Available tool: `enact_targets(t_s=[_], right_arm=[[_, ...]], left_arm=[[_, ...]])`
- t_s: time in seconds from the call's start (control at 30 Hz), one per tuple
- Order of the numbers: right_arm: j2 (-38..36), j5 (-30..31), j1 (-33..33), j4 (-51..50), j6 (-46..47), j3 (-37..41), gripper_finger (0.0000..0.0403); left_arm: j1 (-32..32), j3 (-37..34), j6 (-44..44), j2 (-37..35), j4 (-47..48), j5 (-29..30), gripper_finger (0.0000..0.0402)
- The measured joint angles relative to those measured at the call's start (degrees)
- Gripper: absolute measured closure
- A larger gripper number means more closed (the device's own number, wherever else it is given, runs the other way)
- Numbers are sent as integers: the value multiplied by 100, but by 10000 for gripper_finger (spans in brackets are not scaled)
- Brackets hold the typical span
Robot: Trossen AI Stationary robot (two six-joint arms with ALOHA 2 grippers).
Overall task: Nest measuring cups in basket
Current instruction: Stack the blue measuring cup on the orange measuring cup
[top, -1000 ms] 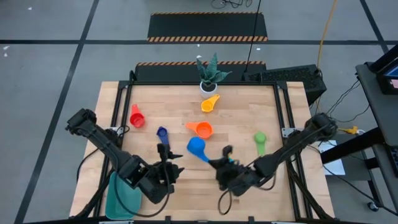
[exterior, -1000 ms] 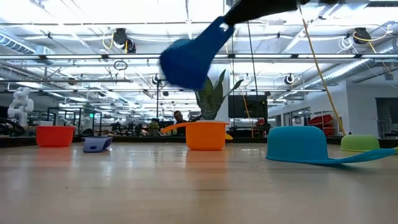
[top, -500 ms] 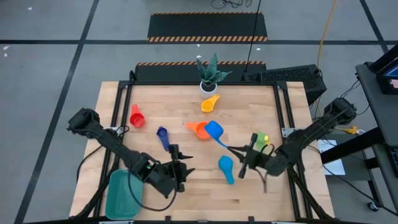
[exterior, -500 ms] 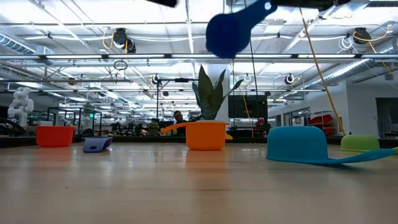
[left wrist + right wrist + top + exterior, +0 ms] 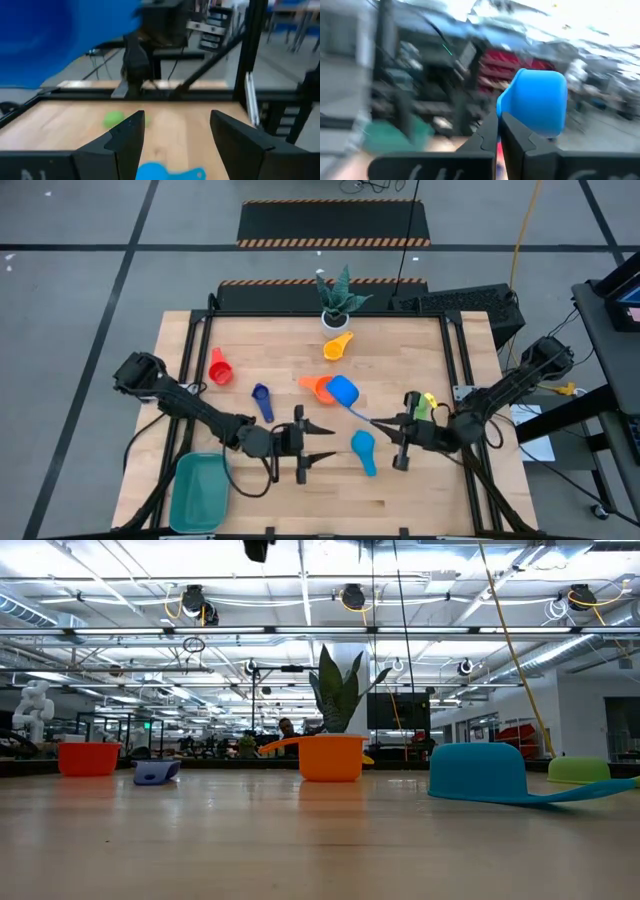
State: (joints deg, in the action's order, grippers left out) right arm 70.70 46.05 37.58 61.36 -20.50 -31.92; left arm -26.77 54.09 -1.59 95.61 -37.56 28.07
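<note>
The fingers of the left gripper stood apart and empty, high over the front-middle of the wooden surface, pointing toward the right arm. Left of it, at the front-left corner, lay the shallow teal-green rectangular plastic basket, with no cup in it. Farther back, running left to right, the small red round plastic cup and the navy cup sat on the left half, the orange cup near the middle, and the yellow cup beside the white pot with its green plant. A light-blue cup lay just right of the left gripper, mouth down in the low view.

The right gripper had its fingers pinched shut on the flat handle of a mid-blue round plastic cup, carried in the air over the orange cup; a green cup lay close beside that gripper.

The carried cup was well apart from the basket, at the other side of the surface. To do the step well, the right arm would probably need to keep the handle pinched firmly so the bowl did not swing, and bring it toward the basket or to the waiting left gripper without brushing the orange cup below. As a large cup, it seemed sensible to set it upright in the basket first, so the smaller ones could drop inside it.
</note>
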Motion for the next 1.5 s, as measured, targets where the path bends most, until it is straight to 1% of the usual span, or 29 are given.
enact_targets(t_s=[0.1,0.17,0.27,0.37,0.47,0.57,0.67,0.77,0.83,1.17,1.23,1.33,1.4,1.5], right_arm=[[4,-726,2,516,-121,-5,403],[53,-1034,2,812,-125,-5,403],[314,-1368,0,1362,-155,-7,403],[723,-1723,0,2164,-279,-26,403],[1218,-1936,-1,2843,-553,-196,403],[1571,-2083,-43,2715,-788,-593,403],[1897,-2083,-87,2637,-946,-993,403],[2169,-2082,-89,2633,-1195,-1213,403],[2207,-2084,-83,2644,-1309,-1272,403],[2175,-2086,-90,2544,-1342,-1266,403],[2181,-2084,-129,2489,-1338,-1264,403],[2175,-2125,-194,2419,-1336,-1264,403],[2177,-2242,-234,2376,-1328,-1264,403],[2175,-2365,-275,2367,-1314,-1262,403]], left_arm=[[50,-37,52,240,-725,-96,174],[77,-34,213,474,-1394,-206,174],[99,-33,640,846,-2507,-316,174],[116,-31,1115,1138,-3596,-375,174],[195,41,1266,1311,-4281,-675,174],[304,248,1190,1394,-4347,-1035,174],[355,485,1151,1397,-4143,-1337,174],[351,645,1153,1395,-3953,-1638,174],[318,695,1176,1397,-3960,-1757,174],[270,732,1181,1395,-4501,-1777,174],[274,732,1183,1395,-4548,-1832,180],[293,732,1236,1395,-4516,-1867,212],[296,732,1327,1395,-4497,-1937,248],[296,732,1417,1395,-4466,-2122,313]])
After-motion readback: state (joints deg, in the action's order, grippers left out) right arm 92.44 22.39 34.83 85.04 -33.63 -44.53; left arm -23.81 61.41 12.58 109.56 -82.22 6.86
